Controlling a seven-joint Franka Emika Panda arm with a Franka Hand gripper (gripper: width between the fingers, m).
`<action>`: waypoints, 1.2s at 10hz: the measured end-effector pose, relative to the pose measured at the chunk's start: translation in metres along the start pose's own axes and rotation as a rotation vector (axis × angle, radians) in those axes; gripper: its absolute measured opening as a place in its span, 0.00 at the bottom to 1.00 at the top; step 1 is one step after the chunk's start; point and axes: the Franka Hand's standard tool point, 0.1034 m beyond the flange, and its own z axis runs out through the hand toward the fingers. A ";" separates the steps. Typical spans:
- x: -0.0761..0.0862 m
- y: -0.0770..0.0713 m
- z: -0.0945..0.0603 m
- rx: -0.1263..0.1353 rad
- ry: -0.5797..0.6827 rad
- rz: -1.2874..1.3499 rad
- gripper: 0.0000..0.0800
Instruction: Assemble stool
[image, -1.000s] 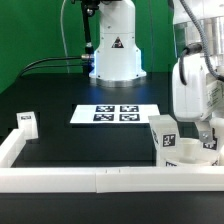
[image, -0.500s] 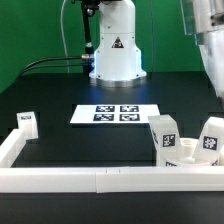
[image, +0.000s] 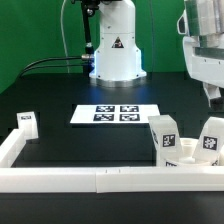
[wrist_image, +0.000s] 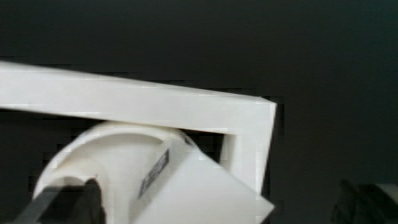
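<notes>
The round white seat disc (image: 189, 153) lies at the exterior view's right, tucked against the border rail's corner. One tagged white leg (image: 163, 136) stands upright at its left edge and another leg (image: 210, 141) at its right edge. A third leg (image: 27, 122) stands far off at the exterior view's left. My gripper (image: 210, 94) hangs open well above the right leg, holding nothing. The wrist view looks down on the seat disc (wrist_image: 111, 160) and a leg (wrist_image: 210, 195), with my gripper (wrist_image: 214, 208) spread wide and its dark fingertips (wrist_image: 59, 203) at either side.
A white border rail (image: 100, 181) runs along the table's front and turns up the left side (image: 10, 148); its corner shows in the wrist view (wrist_image: 240, 115). The marker board (image: 115, 114) lies mid-table. The robot's base (image: 115, 55) stands behind it.
The gripper was low over the right leg at the seat disc; it has opened, let go and lifted clear. The leg stays standing by the disc.
</notes>
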 end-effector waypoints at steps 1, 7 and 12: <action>0.001 -0.001 -0.001 -0.001 0.009 -0.209 0.81; 0.003 0.001 0.000 -0.071 0.032 -0.740 0.81; 0.006 0.002 0.009 -0.165 -0.002 -1.442 0.81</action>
